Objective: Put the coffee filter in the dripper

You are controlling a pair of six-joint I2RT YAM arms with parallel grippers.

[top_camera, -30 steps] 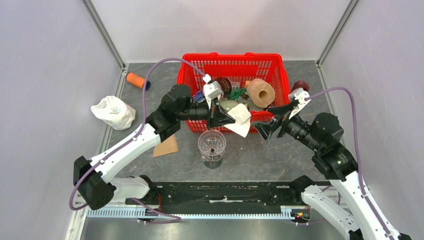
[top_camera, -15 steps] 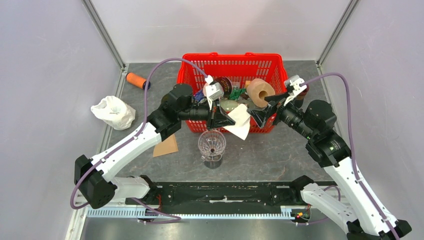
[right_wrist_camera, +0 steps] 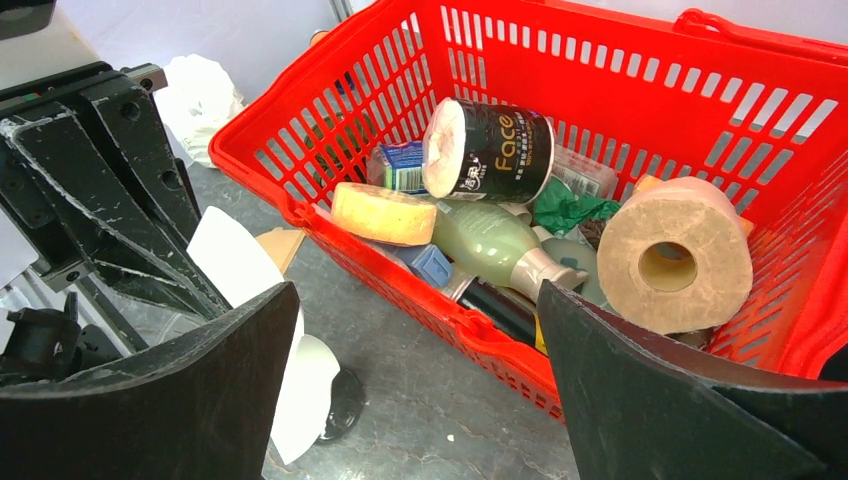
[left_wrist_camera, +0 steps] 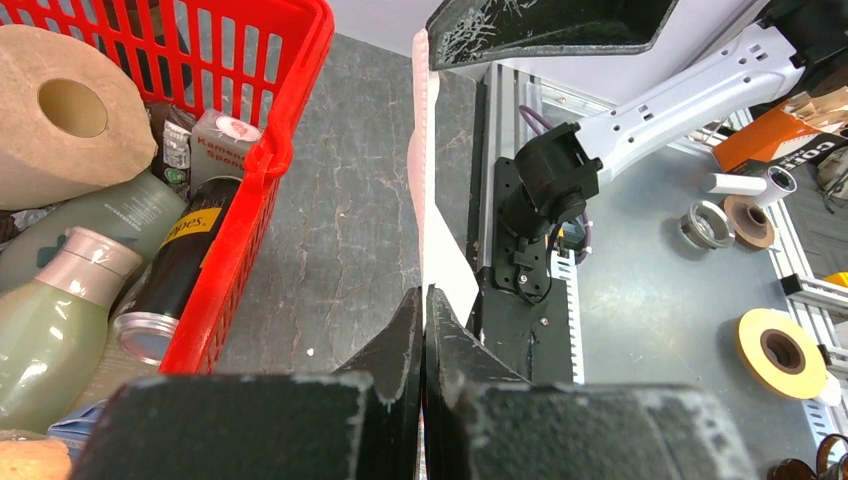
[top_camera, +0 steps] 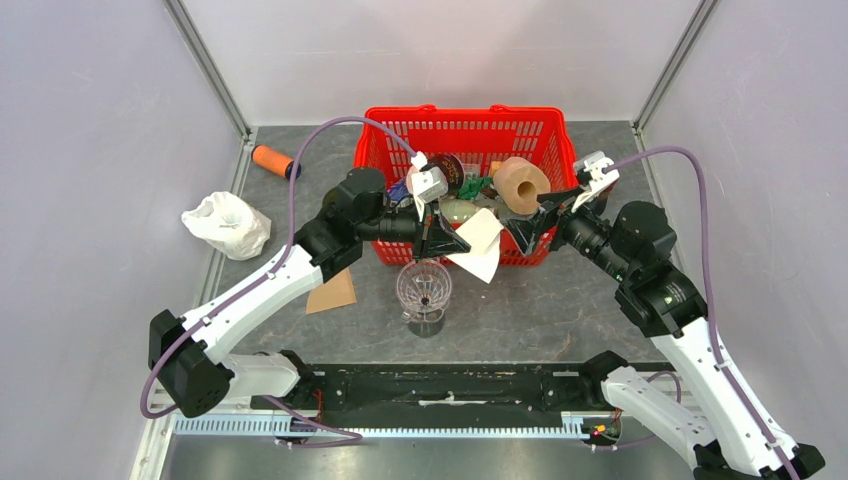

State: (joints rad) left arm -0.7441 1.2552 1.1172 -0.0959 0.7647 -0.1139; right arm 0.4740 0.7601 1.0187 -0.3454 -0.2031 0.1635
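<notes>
The white paper coffee filter hangs in the air in front of the red basket, pinched at one edge by my left gripper, which is shut on it. The left wrist view shows the filter edge-on, rising from the closed tips of the left gripper. The clear glass dripper stands on the table just below and left of the filter. My right gripper is wide open just right of the filter. In the right wrist view the filter lies beside the left finger of the open right gripper.
The red basket at the back holds a toilet roll, bottles, a can and other items. An orange cylinder and a white crumpled bag lie at the left. A brown card piece lies beside the dripper.
The right gripper has moved only a little, in the air beside the filter, staying open. The left gripper and filter have barely moved.
</notes>
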